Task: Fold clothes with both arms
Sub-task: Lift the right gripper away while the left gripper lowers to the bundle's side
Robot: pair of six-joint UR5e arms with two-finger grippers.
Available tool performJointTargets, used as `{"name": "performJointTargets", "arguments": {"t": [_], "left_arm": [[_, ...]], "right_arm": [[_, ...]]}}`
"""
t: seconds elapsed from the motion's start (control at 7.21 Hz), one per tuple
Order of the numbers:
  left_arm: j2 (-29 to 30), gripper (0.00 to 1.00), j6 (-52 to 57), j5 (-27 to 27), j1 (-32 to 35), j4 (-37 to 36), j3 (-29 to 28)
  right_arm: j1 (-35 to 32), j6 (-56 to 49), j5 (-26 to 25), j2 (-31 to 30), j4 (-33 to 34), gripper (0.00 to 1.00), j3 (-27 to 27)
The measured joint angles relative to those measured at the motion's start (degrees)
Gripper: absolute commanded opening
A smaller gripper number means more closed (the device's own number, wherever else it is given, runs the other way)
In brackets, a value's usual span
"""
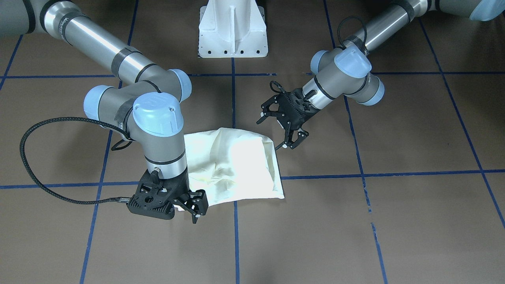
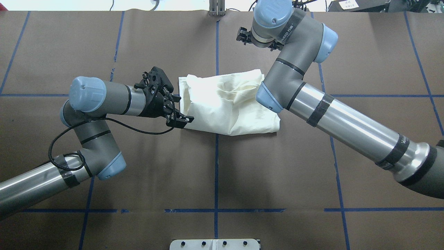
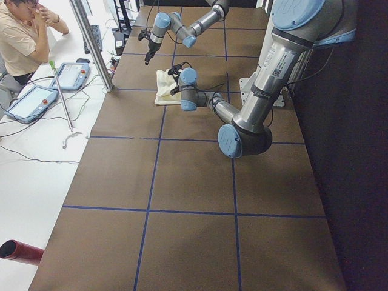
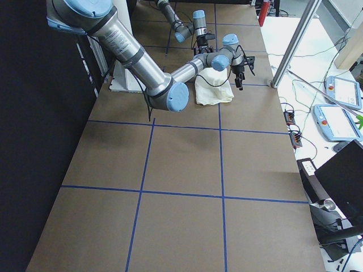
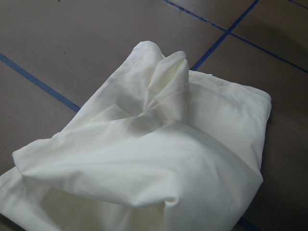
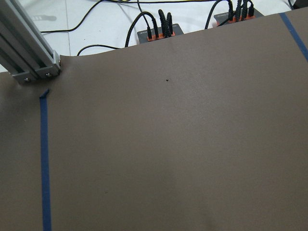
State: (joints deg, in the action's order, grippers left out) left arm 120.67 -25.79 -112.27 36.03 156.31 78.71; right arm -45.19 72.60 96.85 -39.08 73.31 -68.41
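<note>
The shirt (image 2: 225, 104) lies near the middle of the table (image 2: 138, 173), folded into a compact, roughly square bundle. Only its plain cream side shows; no print is visible. It is not flat: the left wrist view shows a puffed ridge and a loose flap standing up from the top layer.

As I read it, your job now is to tidy or close this fold. Come in low at the edge nearest the left gripper (image 1: 273, 133) and catch every layer, not just the top one. Draw the cloth across without lifting it high, or the stack may slide apart. Press the ridge down before adding another fold, because trapped air could spring it open.

Your left gripper hangs just beside the bundle's edge, claws spread wide with nothing between them. Its forearm slopes steeply down and points at the cloth.

The right gripper (image 1: 199, 207) points down from a bent wrist. In the front view it sits by the bundle's corner on the operators' side, yet the side views show it raised clear of the table. Its own camera sees mostly brown table surface. Its claws are parted, and I see no cloth hanging from it.
</note>
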Motion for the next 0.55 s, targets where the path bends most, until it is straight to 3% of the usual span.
{"name": "performJointTargets", "arguments": {"t": [0.14,0.28,0.55], "left_arm": [[0.1,0.97,0.5,0.0,-0.3,2.9,-2.2],[0.2,0.82,0.6,0.0,-0.7,4.4,-3.4],[0.3,0.77,0.7,-0.1,-1.6,5.3,-3.9]], "right_arm": [[0.0,0.0,0.0,-0.4,0.0,1.00,-0.3],[0.0,0.0,0.0,-0.5,0.0,1.00,-0.4],[0.0,0.0,0.0,-0.6,0.0,1.00,-0.5]]}}
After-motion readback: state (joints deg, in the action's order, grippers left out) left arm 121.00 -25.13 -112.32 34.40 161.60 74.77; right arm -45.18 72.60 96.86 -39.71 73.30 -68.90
